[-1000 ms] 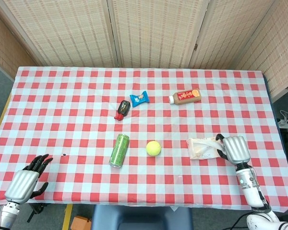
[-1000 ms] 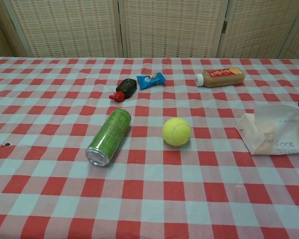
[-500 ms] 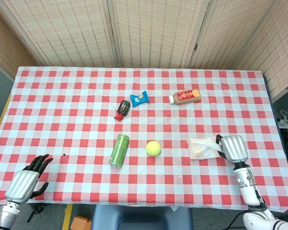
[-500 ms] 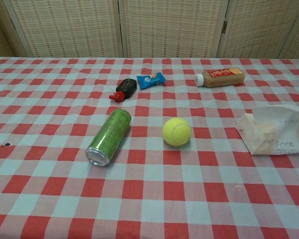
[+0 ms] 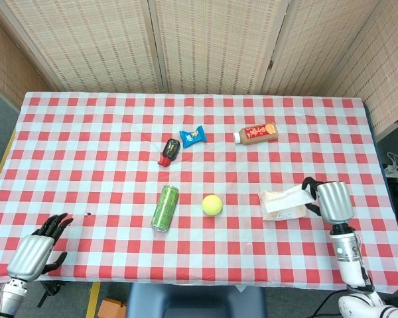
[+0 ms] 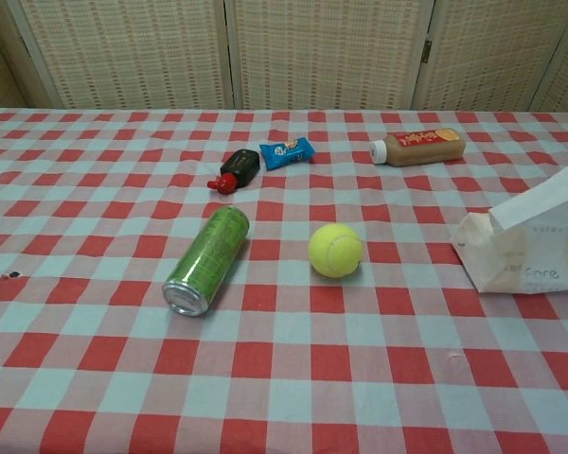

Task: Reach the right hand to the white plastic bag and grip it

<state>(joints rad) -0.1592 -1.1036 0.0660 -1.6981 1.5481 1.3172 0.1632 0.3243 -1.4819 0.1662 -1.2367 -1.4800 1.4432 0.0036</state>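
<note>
The white plastic bag (image 5: 283,203) lies on the checked table (image 5: 86,152) at the right, also in the chest view as the bag (image 6: 530,251). My right hand (image 5: 332,200) grips the white sheet at the top of the bag and holds it up, so the sheet slants upward. The hand itself is outside the chest view. My left hand (image 5: 36,249) hangs off the front left edge of the table, fingers spread, holding nothing.
A tennis ball (image 5: 212,205) and a green can (image 5: 164,208) on its side lie left of the bag. Further back are a brown bottle (image 5: 256,134), a blue snack packet (image 5: 193,136) and a small dark red-capped bottle (image 5: 168,152). Folding screens (image 5: 205,40) stand behind.
My right hand closed on the white sheet at the top of the bag and drew it up and slightly right; the sheet now stands raised. The left hand stayed still.
</note>
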